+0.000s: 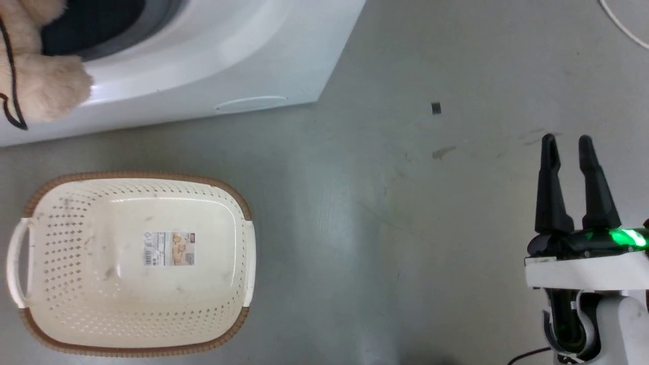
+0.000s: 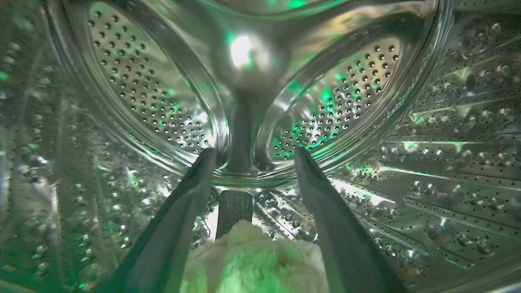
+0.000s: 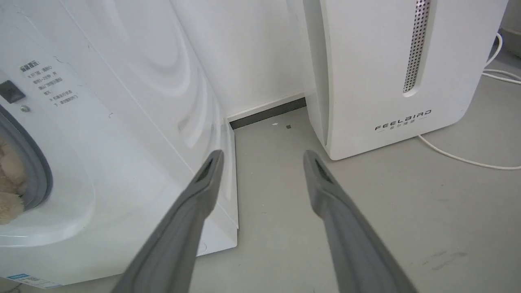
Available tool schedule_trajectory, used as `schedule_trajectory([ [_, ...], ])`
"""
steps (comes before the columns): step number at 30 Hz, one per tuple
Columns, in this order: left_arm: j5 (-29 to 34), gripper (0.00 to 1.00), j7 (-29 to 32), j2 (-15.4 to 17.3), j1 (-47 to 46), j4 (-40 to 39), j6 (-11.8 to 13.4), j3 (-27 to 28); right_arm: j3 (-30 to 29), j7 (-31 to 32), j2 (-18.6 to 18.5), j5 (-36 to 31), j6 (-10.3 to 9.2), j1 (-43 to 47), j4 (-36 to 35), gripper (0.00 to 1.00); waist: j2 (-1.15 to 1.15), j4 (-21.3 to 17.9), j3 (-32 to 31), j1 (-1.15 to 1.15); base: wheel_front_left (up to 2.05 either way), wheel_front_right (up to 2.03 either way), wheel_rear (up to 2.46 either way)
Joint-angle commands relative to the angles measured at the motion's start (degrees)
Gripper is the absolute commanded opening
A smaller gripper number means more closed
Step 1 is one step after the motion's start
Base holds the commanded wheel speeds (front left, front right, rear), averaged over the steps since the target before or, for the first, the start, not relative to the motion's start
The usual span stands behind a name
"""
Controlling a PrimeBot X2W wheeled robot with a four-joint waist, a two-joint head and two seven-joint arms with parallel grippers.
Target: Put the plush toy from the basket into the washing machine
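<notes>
The cream plush toy (image 1: 45, 86) hangs over the grey-ringed porthole of the white washing machine (image 1: 228, 56) at the top left, a thin black cable crossing it. In the left wrist view my left gripper (image 2: 252, 152) is inside the shiny steel drum (image 2: 366, 101), open, with the plush toy (image 2: 252, 260) lying low between the bases of its fingers. The basket (image 1: 137, 176) stands on the floor below the machine, holding nothing but its label sticker. My right gripper (image 1: 566, 142) hovers open over the floor at the right, gripping nothing. In the right wrist view plush fur (image 3: 10, 195) shows in the porthole.
The white FEELBIRD appliance (image 3: 399, 73) stands to the right of the washing machine (image 3: 122, 162), with a white cable (image 3: 460, 158) trailing on the floor beside it. Grey floor (image 1: 380, 228) stretches between the basket and my right gripper (image 3: 262, 156).
</notes>
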Motion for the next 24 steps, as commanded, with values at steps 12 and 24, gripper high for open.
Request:
schedule_trajectory([
  [12, -2.2, 1.00, -0.3, -3.0, 16.7, -4.4, -1.5, 0.5, 0.4, -0.3, -0.1, -1.5, 0.03, 3.8, 2.9, 1.00, 0.00, 3.5, -10.9, 0.00, 0.00, 0.00, 0.00],
  [24, -3.3, 1.00, -0.3, -7.3, 40.0, -18.6, 0.4, 3.7, 0.0, -0.3, -0.1, -3.6, 0.03, 7.8, 3.7, 1.00, 0.00, 7.1, -20.4, 0.00, 0.00, 0.00, 0.00],
])
